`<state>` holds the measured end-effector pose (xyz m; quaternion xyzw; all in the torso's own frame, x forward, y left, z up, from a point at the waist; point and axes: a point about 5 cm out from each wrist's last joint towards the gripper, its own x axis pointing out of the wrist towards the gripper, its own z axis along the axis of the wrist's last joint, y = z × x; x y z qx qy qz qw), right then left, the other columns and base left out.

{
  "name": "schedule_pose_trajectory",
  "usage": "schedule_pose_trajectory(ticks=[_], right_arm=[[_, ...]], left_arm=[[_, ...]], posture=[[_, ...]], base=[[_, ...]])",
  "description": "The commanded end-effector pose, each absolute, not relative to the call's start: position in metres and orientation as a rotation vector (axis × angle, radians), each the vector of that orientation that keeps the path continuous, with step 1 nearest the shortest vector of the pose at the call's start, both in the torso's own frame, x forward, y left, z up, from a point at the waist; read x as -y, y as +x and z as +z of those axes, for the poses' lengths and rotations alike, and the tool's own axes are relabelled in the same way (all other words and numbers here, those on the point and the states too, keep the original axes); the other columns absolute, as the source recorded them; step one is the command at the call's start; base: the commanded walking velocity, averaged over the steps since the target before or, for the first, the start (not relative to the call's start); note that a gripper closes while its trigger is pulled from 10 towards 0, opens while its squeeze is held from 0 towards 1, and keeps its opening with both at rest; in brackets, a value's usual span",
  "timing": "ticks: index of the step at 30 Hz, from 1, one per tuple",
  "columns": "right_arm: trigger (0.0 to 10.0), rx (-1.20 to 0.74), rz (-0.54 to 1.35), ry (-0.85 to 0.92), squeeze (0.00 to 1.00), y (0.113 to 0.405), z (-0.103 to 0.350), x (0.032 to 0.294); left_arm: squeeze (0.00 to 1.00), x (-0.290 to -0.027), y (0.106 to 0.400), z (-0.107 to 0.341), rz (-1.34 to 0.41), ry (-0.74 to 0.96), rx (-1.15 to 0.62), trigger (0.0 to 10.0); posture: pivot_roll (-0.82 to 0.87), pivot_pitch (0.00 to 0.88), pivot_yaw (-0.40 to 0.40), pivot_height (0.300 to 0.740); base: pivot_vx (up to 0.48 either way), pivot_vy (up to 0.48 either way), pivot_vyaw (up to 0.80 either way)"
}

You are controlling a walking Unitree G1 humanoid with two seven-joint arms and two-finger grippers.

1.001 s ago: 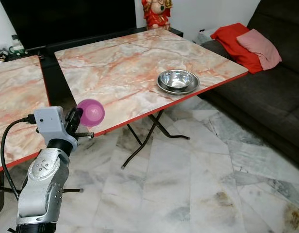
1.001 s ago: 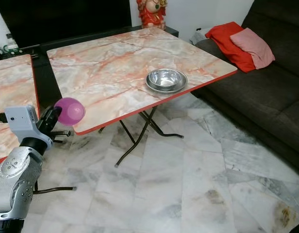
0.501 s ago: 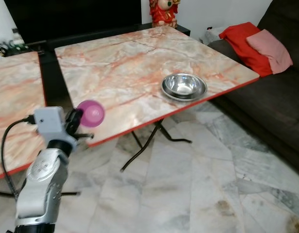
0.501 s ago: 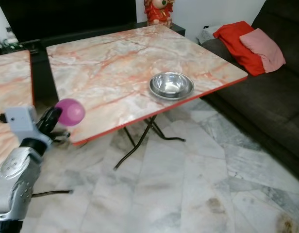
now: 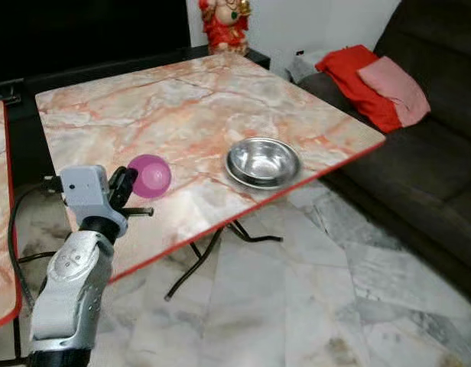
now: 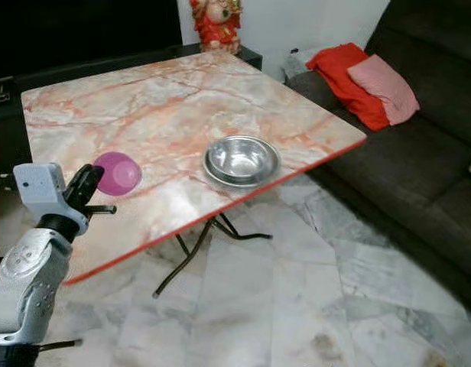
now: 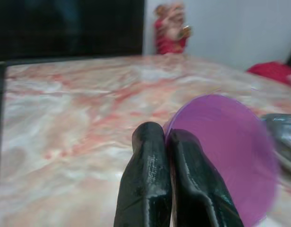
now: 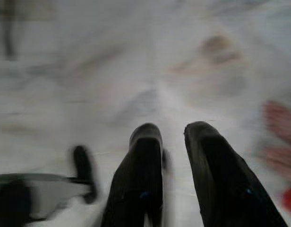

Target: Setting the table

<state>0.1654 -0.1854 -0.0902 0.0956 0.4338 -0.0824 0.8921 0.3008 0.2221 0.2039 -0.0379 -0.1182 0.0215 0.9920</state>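
— So, nearest first: what is the left gripper (image 5: 127, 186) doing?

— It is raised on its silver arm at the near left edge of the marble-patterned folding table (image 5: 197, 115), its two black fingers (image 7: 150, 179) pinched tight on the rim of a purple plastic bowl (image 5: 150, 175). The bowl is tipped on its side, its opening facing toward the wrist camera, and it sits over the tabletop just inside the red edge.

— And the right gripper (image 8: 171, 142)?

— Its wrist view is blurred; the fingers point down at the pale marble floor with a narrow gap between them, holding nothing.

— What lies further out on the table?

— A steel bowl (image 5: 263, 160) nested in a shallow steel plate (image 5: 235, 173), near the right-hand edge, well apart from the purple bowl.

— Beyond that?

— A dark sofa (image 5: 419, 153) to the right with a red cushion (image 5: 350, 73) and a pink cushion (image 5: 394, 84), and a red figurine (image 5: 220, 23) past the table's far corner
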Motion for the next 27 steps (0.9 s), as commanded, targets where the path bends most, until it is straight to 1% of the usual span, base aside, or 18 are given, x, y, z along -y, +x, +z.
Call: schedule_pose_trajectory(ticks=[1, 12, 13, 15, 17, 18, 19, 20, 24, 27], right_arm=[[10.0, -0.926, -0.197, 0.19, 0.0, 0.157, -0.093, 0.195], [10.0, -0.93, -0.193, 0.191, 0.0, 0.152, -0.095, 0.192], [10.0, -0.931, -0.192, 0.19, 0.0, 0.152, -0.095, 0.191], [10.0, -0.934, -0.192, 0.19, 0.0, 0.151, -0.095, 0.191], [10.0, -0.944, -0.191, 0.189, 0.0, 0.149, -0.097, 0.189], [10.0, -0.944, -0.191, 0.189, 0.0, 0.149, -0.097, 0.189], [10.0, -0.949, -0.192, 0.19, 0.0, 0.147, -0.097, 0.189], [10.0, -0.952, -0.192, 0.189, 0.0, 0.147, -0.097, 0.189], [10.0, -0.955, -0.192, 0.189, 0.0, 0.147, -0.097, 0.19], [10.0, -0.956, -0.196, 0.191, 0.0, 0.147, -0.097, 0.191]], left_arm=[[0.0, -0.216, 0.301, 0.212, 0.014, -0.076, 0.263, 10.0], [0.0, -0.215, 0.301, 0.213, 0.008, -0.077, 0.266, 10.0], [0.0, -0.214, 0.301, 0.213, -0.011, -0.098, 0.261, 10.0], [0.0, -0.21, 0.302, 0.212, -0.083, -0.106, 0.227, 10.0], [0.0, -0.206, 0.301, 0.211, -0.194, -0.103, 0.173, 10.0], [0.0, -0.206, 0.301, 0.211, -0.194, -0.103, 0.173, 10.0], [0.0, -0.205, 0.3, 0.211, -0.264, -0.087, 0.14, 10.0], [0.0, -0.205, 0.299, 0.212, -0.295, -0.094, 0.126, 10.0], [0.0, -0.206, 0.3, 0.222, -0.335, -0.145, 0.126, 10.0], [0.0, -0.209, 0.304, 0.234, -0.363, -0.098, 0.078, 10.0]], posture=[[0.02, 0.13, 0.017, 0.74], [0.02, 0.133, 0.015, 0.74], [0.02, 0.135, 0.014, 0.74], [0.02, 0.138, 0.013, 0.74], [0.02, 0.14, 0.015, 0.74], [0.02, 0.14, 0.015, 0.74], [0.02, 0.143, 0.016, 0.74], [0.02, 0.147, 0.017, 0.74], [0.02, 0.154, 0.018, 0.74], [0.02, 0.158, 0.024, 0.74]], base=[[0.36, 0.0, 0.0], [0.362, 0.0, 0.0], [0.337, 0.0, 0.0], [0.0, 0.0, 0.0], [0.0, 0.0, 0.0], [0.0, 0.0, 0.0], [0.0, 0.0, 0.0], [0.0, 0.0, 0.0], [0.0, 0.0, 0.0], [0.0, 0.0, 0.0]])
